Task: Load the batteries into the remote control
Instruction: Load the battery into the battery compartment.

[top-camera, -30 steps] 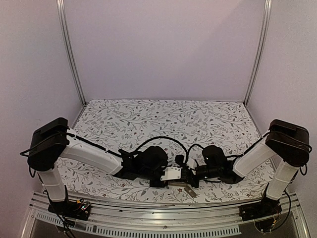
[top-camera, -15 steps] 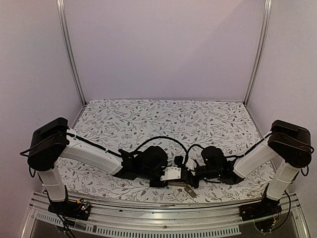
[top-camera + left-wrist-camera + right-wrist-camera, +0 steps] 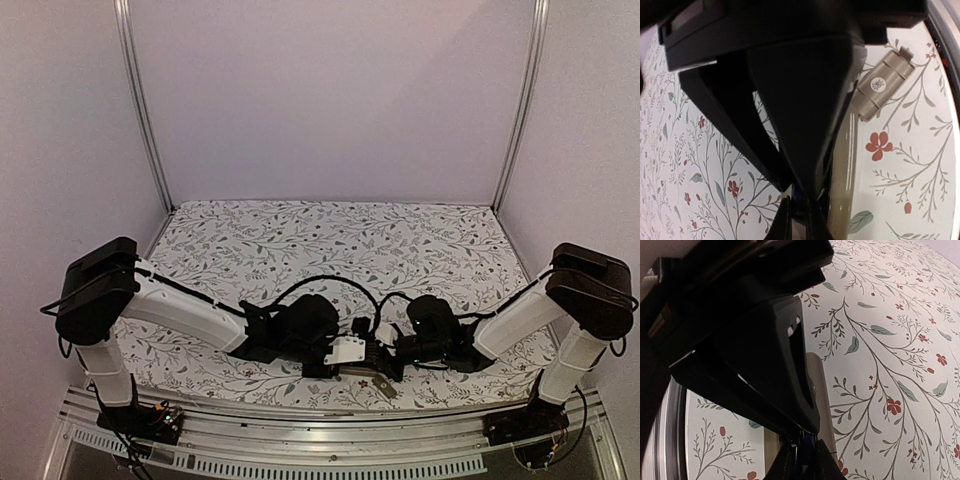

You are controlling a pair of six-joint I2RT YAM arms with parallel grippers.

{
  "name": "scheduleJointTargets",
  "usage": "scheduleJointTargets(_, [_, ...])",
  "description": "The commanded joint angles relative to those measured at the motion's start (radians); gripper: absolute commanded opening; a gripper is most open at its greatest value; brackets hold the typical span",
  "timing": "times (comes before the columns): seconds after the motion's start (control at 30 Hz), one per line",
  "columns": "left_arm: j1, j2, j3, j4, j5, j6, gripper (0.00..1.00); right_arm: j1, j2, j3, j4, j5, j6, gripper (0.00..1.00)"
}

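Batteries: not made out in any view. A small bluish-dark spot sits where the fingertips converge in both wrist views, too small and shadowed to identify.

Remote control [image 3: 348, 351]: lies on the desk [image 3: 330, 240] near its front edge, between the two grippers, pale face showing from above. In the wrist views only a tan-grey strip of it [image 3: 842, 190] shows beside the black fingers [image 3: 805, 110]; the rest is hidden. No recess is visible.

Small flat grey cover piece [image 3: 381, 385]: on the desk just in front of the remote control, apart from it.

Left gripper [image 3: 322, 358]: at the remote control's left end, forearm low and reaching inward from the left base. Its tips taper to a narrow gap; I cannot tell whether they clamp anything.

Right gripper [image 3: 392, 355]: at the remote control's right end, forearm low and angled inward, elbow raised at the far right. Its fingers [image 3: 775, 365] fill most of the right wrist view and also narrow to a point. Whether they grip anything cannot be told.
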Motion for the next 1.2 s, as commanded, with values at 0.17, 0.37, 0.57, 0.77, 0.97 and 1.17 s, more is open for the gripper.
scheduleJointTargets(0.17, [0.004,0.104,-0.035,-0.009,0.046,-0.033,0.00,0.039,0.093,0.008,-0.179,-0.070,-0.046,0.12])
scheduleJointTargets(0.37, [0.004,0.100,-0.037,-0.003,0.042,-0.038,0.01,0.039,0.108,0.016,-0.235,-0.030,-0.046,0.02])
scheduleJointTargets(0.57, [0.005,0.098,-0.040,-0.002,0.031,-0.041,0.12,0.039,0.116,0.027,-0.273,-0.002,-0.043,0.01])
scheduleJointTargets(0.77, [0.007,0.083,-0.048,-0.004,-0.009,-0.056,0.20,0.044,0.115,0.032,-0.306,0.016,-0.041,0.00])
scheduleJointTargets(0.97, [0.012,0.072,-0.062,0.001,-0.010,-0.077,0.13,0.048,0.125,0.043,-0.323,0.020,-0.045,0.00])
scheduleJointTargets(1.17, [0.014,0.072,-0.067,-0.001,0.013,-0.072,0.00,0.048,0.059,0.022,-0.309,-0.032,-0.045,0.02])
